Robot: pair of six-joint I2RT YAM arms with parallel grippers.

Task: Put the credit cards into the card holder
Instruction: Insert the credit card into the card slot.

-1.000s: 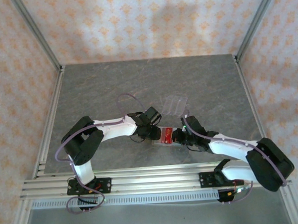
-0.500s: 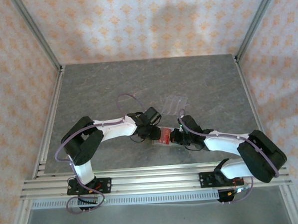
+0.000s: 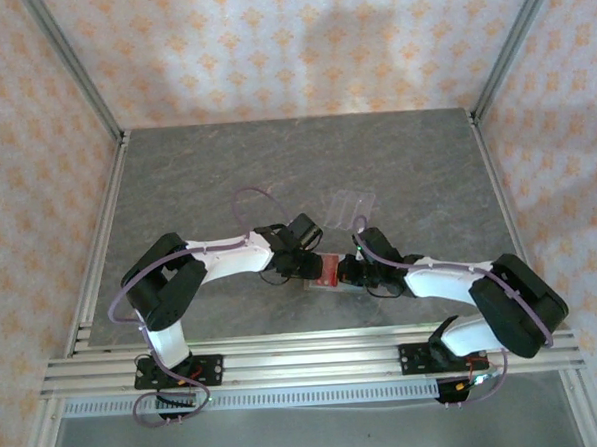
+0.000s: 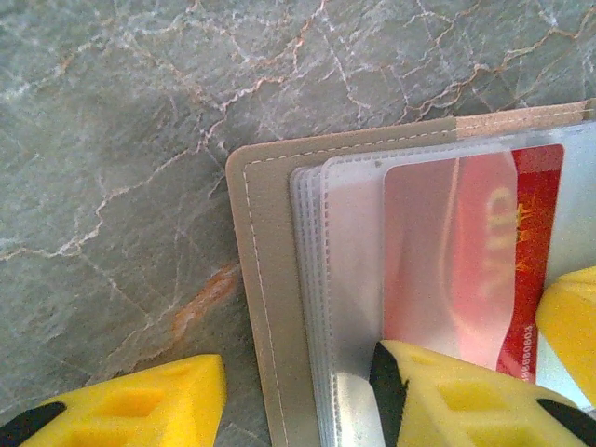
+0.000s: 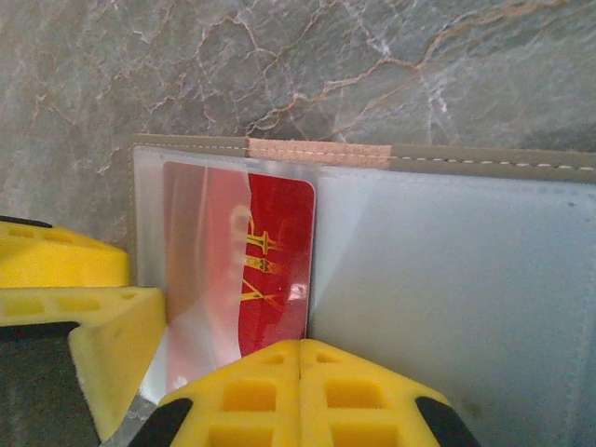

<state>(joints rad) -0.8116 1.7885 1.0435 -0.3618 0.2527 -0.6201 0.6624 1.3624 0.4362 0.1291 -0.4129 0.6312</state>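
Left wrist view shows the card holder (image 4: 256, 279) lying open on the stone surface (image 4: 112, 140), its clear sleeves fanned, with a red credit card (image 4: 526, 233) partly under the top sleeve. The left claw (image 4: 289, 410) stands half open and grips nothing: one finger presses on the sleeves beside the card, and the other sits on the bare surface outside the tan cover. In the right wrist view the right claw (image 5: 300, 372) is closed, its pads together, with the tips at the card's near edge. It appears to be nudging the card rather than pinching it. The step in hand looks like seating this card fully. To do it well, the right claw should push low and straight along the sleeve. The left finger should pin the sleeves down without blocking the pocket mouth, or the holder may slide or the card may skew.
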